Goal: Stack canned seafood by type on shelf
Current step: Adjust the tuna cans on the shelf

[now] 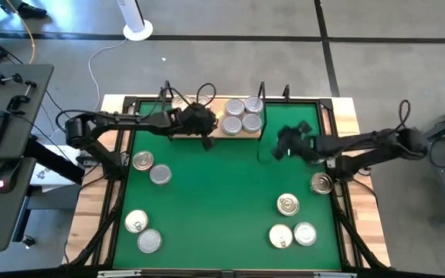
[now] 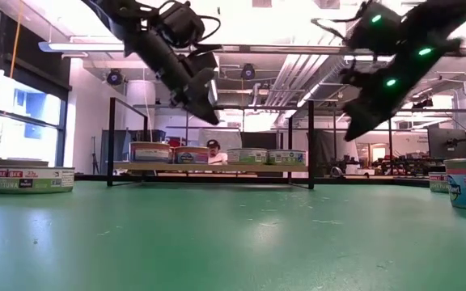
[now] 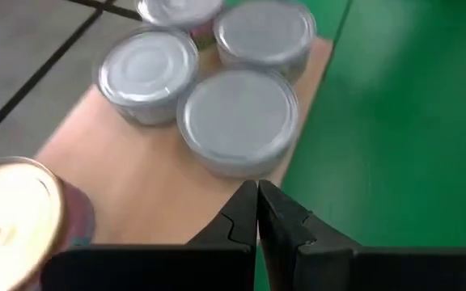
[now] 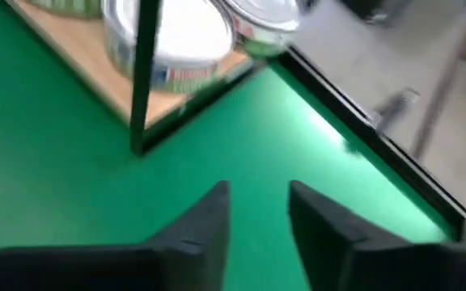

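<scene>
The tan wooden shelf (image 1: 221,130) stands at the mat's far edge, with black uprights (image 4: 144,73) at its ends. Several silver-lidded tins (image 1: 243,114) rest on its right half, shown close in the left wrist view (image 3: 237,117). A gold-lidded tin (image 3: 14,214) sits on the shelf's left part. More tins lie on the mat: gold (image 1: 142,161) and silver (image 1: 161,174) on the left, gold (image 1: 288,205) and silver (image 1: 305,233) on the right. My left gripper (image 3: 257,198) hovers shut over the shelf's near edge (image 1: 205,133). My right gripper (image 4: 257,202) hangs open above the mat, right of the shelf (image 1: 284,145).
The green mat (image 1: 222,201) has free room in its middle. Further tins sit at its near left (image 1: 136,222) and near right (image 1: 280,235), and one by the right edge (image 1: 321,183). A black frame (image 1: 338,193) borders the mat. A person (image 2: 213,149) shows behind the shelf.
</scene>
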Robot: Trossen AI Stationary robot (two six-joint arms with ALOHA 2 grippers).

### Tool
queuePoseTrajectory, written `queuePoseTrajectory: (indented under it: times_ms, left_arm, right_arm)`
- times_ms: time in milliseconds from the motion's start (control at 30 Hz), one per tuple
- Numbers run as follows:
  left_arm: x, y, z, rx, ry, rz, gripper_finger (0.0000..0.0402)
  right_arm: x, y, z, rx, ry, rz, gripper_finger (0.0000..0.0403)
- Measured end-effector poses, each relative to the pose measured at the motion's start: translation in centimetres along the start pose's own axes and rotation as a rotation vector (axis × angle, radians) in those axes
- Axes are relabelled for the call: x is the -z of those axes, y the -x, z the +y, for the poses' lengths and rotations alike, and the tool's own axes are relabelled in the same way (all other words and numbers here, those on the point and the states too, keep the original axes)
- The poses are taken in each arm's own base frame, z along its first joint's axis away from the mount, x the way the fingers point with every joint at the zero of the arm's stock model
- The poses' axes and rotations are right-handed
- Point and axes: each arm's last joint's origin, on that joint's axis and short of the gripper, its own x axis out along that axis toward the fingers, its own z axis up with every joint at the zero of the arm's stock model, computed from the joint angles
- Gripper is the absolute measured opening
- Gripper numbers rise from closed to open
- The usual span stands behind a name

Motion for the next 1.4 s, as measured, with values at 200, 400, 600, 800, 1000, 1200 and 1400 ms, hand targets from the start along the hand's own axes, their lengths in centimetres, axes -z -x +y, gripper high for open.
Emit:
queuePoseTrajectory:
  times_ms: [200,400,600,800,1000,1200,1400]
  left_arm:
    - [1.0,-0.2,-1.0,0.022,-0.005,0.019,0.0000]
    - [0.9,-0.1,-1.1,0.038,0.032,0.013,0.0000]
    - [1.6,-1.8,-1.1,0.136,0.073,0.058,0.0000]
    - [2.9,-5.1,-1.4,0.134,0.074,0.077,0.0000]
    - [3.3,-7.0,-1.3,0.059,0.081,0.026,0.0000]
    - [3.1,-7.6,-0.2,0.005,0.105,-0.013,0.0000]
    - [3.0,-7.6,0.5,-0.008,0.119,-0.026,0.0000]
  right_arm:
    - [-2.1,-4.6,-5.8,-0.102,-0.130,-0.053,0.0008]
    - [-2.1,-8.6,-10.6,-0.317,-0.398,-0.112,0.0003]
    - [-2.4,-12.6,-11.7,-0.465,-0.520,-0.067,0.0001]
    - [-3.7,-16.2,-11.6,-0.460,-0.536,-0.002,0.0001]
    - [-4.1,-17.4,-11.1,-0.470,-0.521,0.020,0.0001]
    - [-4.3,-17.3,-10.6,-0.506,-0.492,0.014,0.0000]
    - [-4.4,-17.0,-10.7,-0.508,-0.492,0.016,0.0000]
